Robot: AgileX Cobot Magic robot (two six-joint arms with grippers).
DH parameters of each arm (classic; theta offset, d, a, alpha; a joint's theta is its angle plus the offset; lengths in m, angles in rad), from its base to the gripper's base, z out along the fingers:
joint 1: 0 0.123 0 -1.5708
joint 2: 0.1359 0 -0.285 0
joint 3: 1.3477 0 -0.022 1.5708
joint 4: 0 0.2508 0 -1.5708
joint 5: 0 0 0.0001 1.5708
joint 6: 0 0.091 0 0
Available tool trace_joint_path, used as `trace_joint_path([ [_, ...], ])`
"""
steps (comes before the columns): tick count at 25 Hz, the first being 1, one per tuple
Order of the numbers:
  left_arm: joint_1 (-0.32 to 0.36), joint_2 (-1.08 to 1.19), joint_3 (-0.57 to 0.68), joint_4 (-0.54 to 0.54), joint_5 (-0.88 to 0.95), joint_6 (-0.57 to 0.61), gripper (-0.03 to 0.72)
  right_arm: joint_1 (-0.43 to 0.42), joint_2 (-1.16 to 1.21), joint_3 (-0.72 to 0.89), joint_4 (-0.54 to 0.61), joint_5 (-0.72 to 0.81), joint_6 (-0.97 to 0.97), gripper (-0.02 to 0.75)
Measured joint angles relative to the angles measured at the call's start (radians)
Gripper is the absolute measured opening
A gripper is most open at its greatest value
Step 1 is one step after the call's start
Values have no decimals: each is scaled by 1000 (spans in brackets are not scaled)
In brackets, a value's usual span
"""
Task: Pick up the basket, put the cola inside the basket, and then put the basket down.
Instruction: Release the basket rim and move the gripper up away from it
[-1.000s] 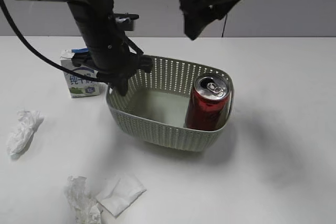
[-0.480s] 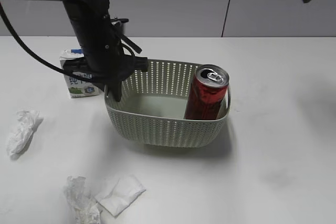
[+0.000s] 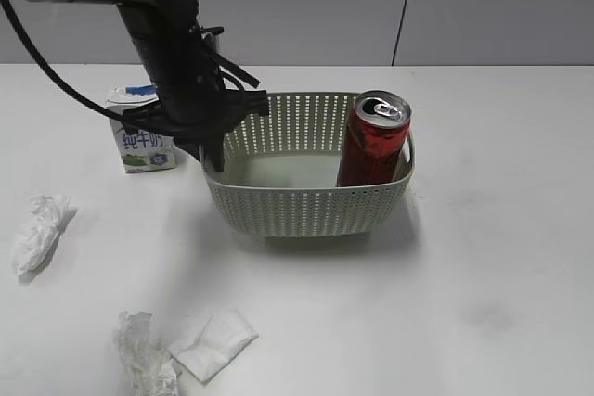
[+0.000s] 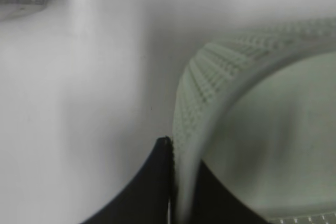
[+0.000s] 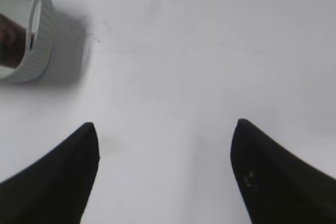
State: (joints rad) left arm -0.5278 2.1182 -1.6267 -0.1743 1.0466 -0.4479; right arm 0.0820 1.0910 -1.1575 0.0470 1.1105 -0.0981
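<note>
Since half a second ago, we see the pale green rectangular slotted plastic basket (image 3: 306,194) has levelled out and shifted a little to the right, and the right arm has left the exterior view altogether. The basket now appears to sit on the white surface (image 3: 483,257), with a shadow right along its base, though we cannot be sure of contact along the whole bottom.

Our left tool (image 3: 212,141) is clenched on the basket's left rim; in the left wrist view its dark fingers (image 4: 152,182) pinch the perforated wall (image 4: 210,87) from both sides. The tall slim red cola can (image 3: 373,142) stands upright inside the basket against its right end, silver top and pull tab showing above the rim.

Our right tool (image 5: 163,166) is released, its two dark fingertips spread wide above bare surface, well apart from the basket, whose corner (image 5: 37,35) shows at the upper left of the right wrist view.

Behind the left arm stands a white-and-blue milk carton (image 3: 141,136). Crumpled white tissues lie at the left edge (image 3: 39,229) and near the front (image 3: 181,345).
</note>
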Motion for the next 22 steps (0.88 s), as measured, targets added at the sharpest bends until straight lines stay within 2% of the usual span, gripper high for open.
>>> trace_joint_path([
  [6, 6, 34, -7, 8, -24, 0, 0, 0, -331, 252, 4, -37, -1, 592],
  [9, 6, 35, -9, 7, -52, 0, 47, 0, -481, 365, 4, -44, -2, 592],
  [12, 6, 35, -11, 0, -61, 5, 204, 0, -623, 478, 4, -66, -2, 592],
  [17, 6, 35, -11, -18, -63, 54, 580, 0, -823, 645, 4, -102, -4, 592],
  [19, 7, 31, -11, -23, -55, 70, 650, 0, -889, 698, 4, -107, -3, 592],
  [22, 19, 11, -11, -29, -42, 86, 683, 0, -966, 729, 4, -140, 7, 592],
])
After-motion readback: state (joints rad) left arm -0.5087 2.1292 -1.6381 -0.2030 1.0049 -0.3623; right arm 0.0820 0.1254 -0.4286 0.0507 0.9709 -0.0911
